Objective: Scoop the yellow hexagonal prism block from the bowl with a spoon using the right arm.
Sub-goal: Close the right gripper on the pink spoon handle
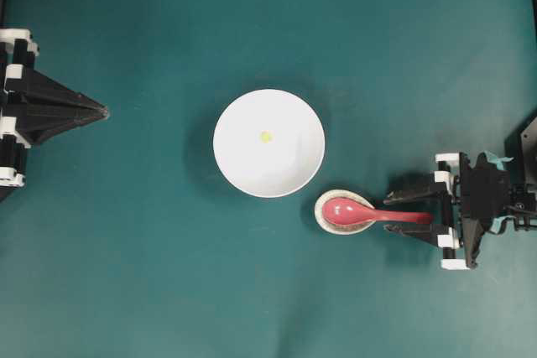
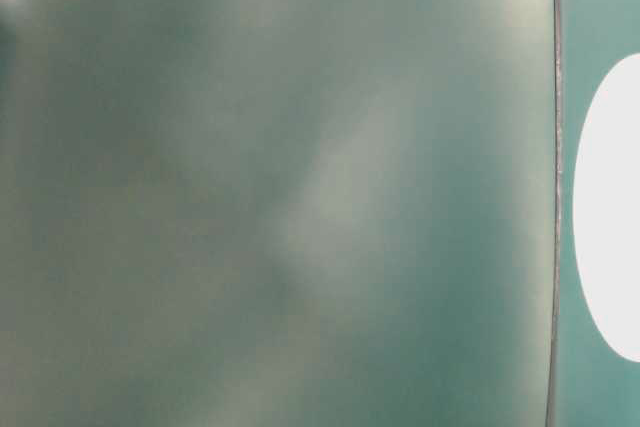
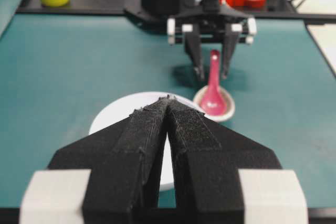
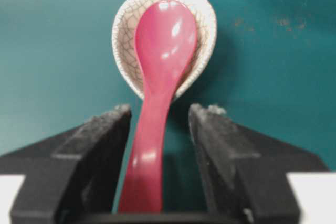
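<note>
The tiny yellow hexagonal prism block [image 1: 265, 136] sits alone inside the white bowl [image 1: 289, 178], a bit up from its middle; the bowl's in the centre of the green table [image 1: 151, 274]. Just beside it, toward the right arm, the pink-red spoon [image 1: 369, 213] lies with its scoop cradled in a small crackle-glazed spoon rest [image 1: 322, 205], handle pointing away from the bowl. The right gripper [image 4: 159, 116] is spread wide with a finger on each side of that handle; the wrist view shows gaps both sides, so it has hold of nothing. The left gripper [image 1: 102, 111] is parked well away, fingers pressed together, holding nothing.
</note>
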Robot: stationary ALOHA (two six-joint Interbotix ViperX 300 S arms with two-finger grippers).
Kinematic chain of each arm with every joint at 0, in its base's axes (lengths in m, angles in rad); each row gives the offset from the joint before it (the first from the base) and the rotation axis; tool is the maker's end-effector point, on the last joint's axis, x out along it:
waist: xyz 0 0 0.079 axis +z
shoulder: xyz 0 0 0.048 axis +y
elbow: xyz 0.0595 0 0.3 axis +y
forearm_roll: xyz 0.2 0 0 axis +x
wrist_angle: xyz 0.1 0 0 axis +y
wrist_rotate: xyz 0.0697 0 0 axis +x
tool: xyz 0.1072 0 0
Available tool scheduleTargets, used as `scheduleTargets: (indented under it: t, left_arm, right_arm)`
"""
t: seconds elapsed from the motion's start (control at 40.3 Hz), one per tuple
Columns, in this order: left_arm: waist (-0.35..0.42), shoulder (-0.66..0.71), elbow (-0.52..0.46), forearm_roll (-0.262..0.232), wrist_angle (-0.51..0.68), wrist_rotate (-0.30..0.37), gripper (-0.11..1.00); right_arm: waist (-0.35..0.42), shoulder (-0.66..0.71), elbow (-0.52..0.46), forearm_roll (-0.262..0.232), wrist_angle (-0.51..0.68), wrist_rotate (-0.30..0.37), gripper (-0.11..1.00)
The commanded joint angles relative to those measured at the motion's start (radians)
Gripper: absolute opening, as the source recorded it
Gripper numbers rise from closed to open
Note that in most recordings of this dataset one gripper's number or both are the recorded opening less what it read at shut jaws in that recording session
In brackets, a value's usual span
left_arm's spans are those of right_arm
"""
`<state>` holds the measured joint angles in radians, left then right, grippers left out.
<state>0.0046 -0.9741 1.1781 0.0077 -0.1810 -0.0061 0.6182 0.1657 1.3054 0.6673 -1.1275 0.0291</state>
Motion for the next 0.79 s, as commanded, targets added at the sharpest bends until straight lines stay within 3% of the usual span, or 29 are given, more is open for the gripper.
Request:
scheduleTargets:
  t: [0.0, 0.397, 0.769]
  left_arm:
    - [0.002, 0.008, -0.025, 0.003, -0.012, 0.000, 0.04]
    - [0.002, 0.008, -0.025, 0.003, -0.012, 0.000, 0.04]
    - [0.002, 0.009, -0.025, 0.002, -0.012, -0.002, 0.04]
  right_arm:
    - [0.005, -0.009, -0.005, -0.002, -0.005, -0.003, 0.53]
    - [0.003, -0.009, -0.002, -0.003, -0.009, -0.005, 0.49]
    - [-0.003, -0.009, -0.015, 0.000, -0.008, -0.046, 0.49]
